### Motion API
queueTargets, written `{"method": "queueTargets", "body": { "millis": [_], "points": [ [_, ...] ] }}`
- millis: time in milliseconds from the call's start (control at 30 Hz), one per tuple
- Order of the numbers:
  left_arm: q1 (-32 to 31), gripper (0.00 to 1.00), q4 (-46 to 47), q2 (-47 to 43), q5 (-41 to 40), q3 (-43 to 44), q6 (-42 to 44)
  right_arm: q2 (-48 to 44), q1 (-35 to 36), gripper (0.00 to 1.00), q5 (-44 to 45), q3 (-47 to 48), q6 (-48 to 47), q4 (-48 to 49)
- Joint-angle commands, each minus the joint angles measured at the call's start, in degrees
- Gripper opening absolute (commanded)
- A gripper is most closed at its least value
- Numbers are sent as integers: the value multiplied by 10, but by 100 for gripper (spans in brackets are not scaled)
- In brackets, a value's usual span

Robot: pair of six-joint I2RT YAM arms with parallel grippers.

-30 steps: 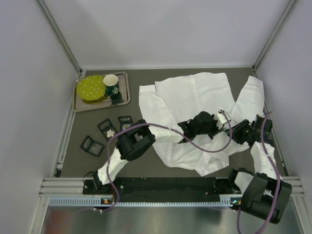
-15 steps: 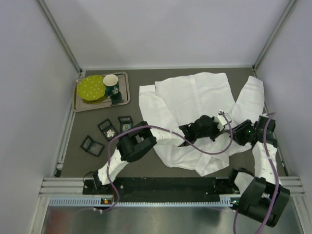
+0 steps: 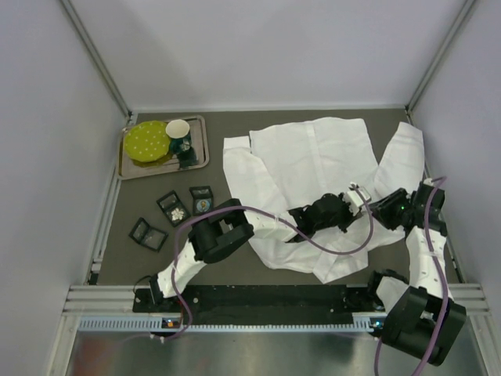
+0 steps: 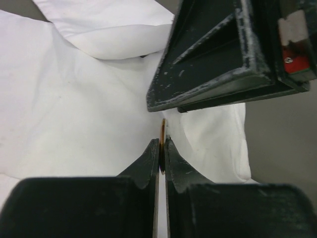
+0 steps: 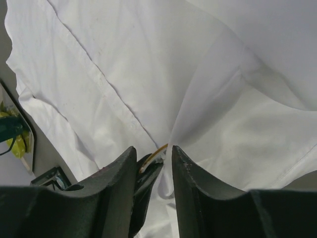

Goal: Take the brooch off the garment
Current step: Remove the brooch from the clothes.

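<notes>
We saw left gripper [image 4: 162,145] jaws clenched on thin gold brooch [image 4: 162,128], 4 o'clock on limp garment [image 5: 99,74]; right gripper [image 5: 152,148] jaws: could not tell. We judged rim grip best.

Bright, even light (near fingers [image 4: 148,163] blurred)

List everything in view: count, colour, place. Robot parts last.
garment: one, white, spread on the right half of the table.
brooch: one, only a thin gold edge shows, at the cloth between the left fingertips.
tray: one, silver, far left corner.
plate: one, yellow-green, on the tray.
cup: one, pale inside and dark outside, on the tray beside the plate.
small cases: three, black, left of the garment.
table: one, dark grey.
left gripper: one, black, shut on the brooch.
right gripper: one, black, over the garment beside the left gripper.
</notes>
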Motion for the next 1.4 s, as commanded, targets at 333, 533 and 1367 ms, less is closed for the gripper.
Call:
{"method": "queueTargets", "body": {
  "millis": [333,533,1367],
  "points": [
    [1,0,28,-37,-87,8,-14,15,-2,37,-21,-9,-12,31],
    [1,0,45,-41,-68,5,-38,37,-2,36,-29,-17,-20,36],
    [5,0,77,-48,9,-20,-63,49,-2,36,-44,-36,2,110]
  ]
}}
